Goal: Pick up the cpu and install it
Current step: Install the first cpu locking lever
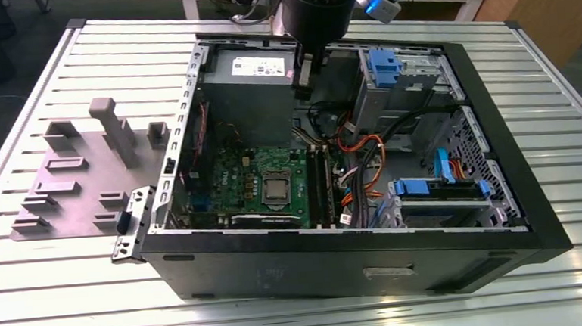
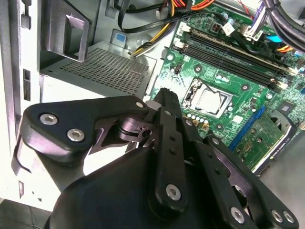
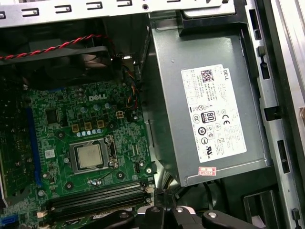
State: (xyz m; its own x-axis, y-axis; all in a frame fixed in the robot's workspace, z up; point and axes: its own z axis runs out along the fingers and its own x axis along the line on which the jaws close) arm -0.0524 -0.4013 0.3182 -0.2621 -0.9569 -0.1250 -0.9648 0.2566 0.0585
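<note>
- Closest to you in the second wrist view, the black linkage tool (image 2: 164, 102) has its fingers drawn together to a single tip with nothing between them; you see its knuckles again in the first wrist view (image 3: 162, 214).
- Beside that tip lies the perforated grey metal power supply box (image 2: 107, 71), and your tool hangs over the gap at its edge, clear of the board.
- Just beyond, you find the green motherboard (image 3: 71, 129) lying flat in the floor of the case, with long black memory slots (image 3: 97, 198) along one edge and a blue expansion slot (image 3: 33, 143) along another.
- On that board sits the small square silver-grey cpu (image 3: 89, 156), lying flat inside its shiny metal socket frame (image 3: 71, 157); in the second wrist view you see it as a pale square (image 2: 208, 101), and in the exterior view it shows as a light patch (image 1: 275, 187) in the middle of the board.
- Your tool and the cpu are well apart.
- Stepping back to the exterior view, the open black computer case (image 1: 338, 262) lies on its side on the ribbed metal worktop (image 1: 57, 298), with the dark arm (image 1: 317, 10) reaching in from above.
- Beside the case, toward the exterior view's left, rests a grey plastic tray (image 1: 80, 183) with raised blocks and pockets.
- Orange and black cable bundles (image 1: 356, 148) and blue drive brackets (image 1: 381, 66) fill the case's right side.
</note>
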